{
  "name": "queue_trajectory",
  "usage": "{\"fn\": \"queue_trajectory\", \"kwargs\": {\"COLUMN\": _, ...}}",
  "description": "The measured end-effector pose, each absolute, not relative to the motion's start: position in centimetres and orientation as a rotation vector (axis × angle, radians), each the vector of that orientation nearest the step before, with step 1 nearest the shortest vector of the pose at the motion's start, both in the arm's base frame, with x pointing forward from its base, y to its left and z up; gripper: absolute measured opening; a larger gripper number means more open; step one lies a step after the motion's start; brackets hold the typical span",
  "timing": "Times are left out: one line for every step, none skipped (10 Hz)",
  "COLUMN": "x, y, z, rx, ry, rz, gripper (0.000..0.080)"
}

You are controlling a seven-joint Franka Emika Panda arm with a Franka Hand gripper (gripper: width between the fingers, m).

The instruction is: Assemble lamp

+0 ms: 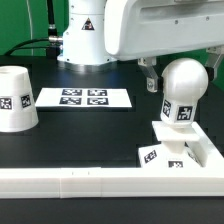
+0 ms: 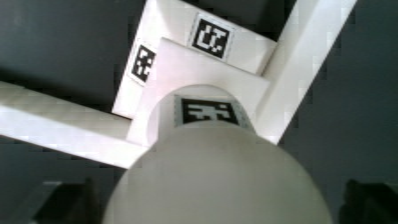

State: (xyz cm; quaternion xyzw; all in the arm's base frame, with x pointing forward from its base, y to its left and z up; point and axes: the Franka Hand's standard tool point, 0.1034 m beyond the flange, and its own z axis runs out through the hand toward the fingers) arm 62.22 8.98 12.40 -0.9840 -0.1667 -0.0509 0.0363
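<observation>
Gripper point(image 2: 214, 200): dark fingers point(image 2: 68, 200) on either side of the bulb point(image 1: 185, 85) at its round head. Cannot tell whether they pinch it or only flank it. Bulb upright, stem down over the lamp base point(image 1: 172, 150). Base lies flat in the corner of the white rail point(image 1: 90, 181). Exterior view: marker board point(image 1: 83, 97) at 9 o'clock from the bulb. Shade point(image 1: 15, 97) further out the same way, mouth down on the worktop point(image 1: 90, 135), inside hidden.

Marker board point(image 1: 83, 97) flat on black table point(image 1: 60, 140), four tags up; long white rail point(image 1: 100, 182) across foreground.
</observation>
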Motion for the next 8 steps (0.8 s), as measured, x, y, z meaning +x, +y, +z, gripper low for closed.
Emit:
{"fn": "queue_trajectory", "kwargs": {"x": 62.22, "y": 8.99, "z": 12.39, "rx": -3.022, "ry": -0.511, "rz": -0.157, "gripper": 0.0576}}
{"fn": "queue_trajectory", "kwargs": {"x": 62.22, "y": 8.99, "z": 12.39, "rx": -3.022, "ry": -0.511, "rz": -0.157, "gripper": 0.0576}}
{"fn": "queue_trajectory", "kwargs": {"x": 62.21, "y": 9.00, "z": 12.39, "rx": -3.023, "ry": -0.492, "rz": -0.156, "gripper": 0.0576}}
{"fn": "queue_trajectory", "kwargs": {"x": 62.21, "y": 9.00, "z": 12.39, "rx": -3.027, "ry": -0.467, "rz": -0.155, "gripper": 0.0577}}
{"fn": "queue_trajectory", "kwargs": {"x": 62.23, "y": 8.96, "z": 12.37, "rx": -3.021, "ry": -0.393, "rz": -0.159, "gripper": 0.0577}}
{"fn": "queue_trajectory", "kwargs": {"x": 62.38, "y": 8.90, "z": 12.35, "rx": -3.011, "ry": -0.197, "rz": -0.176, "gripper": 0.0577}}
{"fn": "queue_trajectory", "kwargs": {"x": 62.54, "y": 8.94, "z": 12.31, "rx": -3.006, "ry": -0.048, "rz": -0.204, "gripper": 0.0577}}
{"fn": "queue_trajectory", "kwargs": {"x": 62.55, "y": 8.85, "z": 12.30, "rx": -2.994, "ry": 0.031, "rz": -0.219, "gripper": 0.0577}}
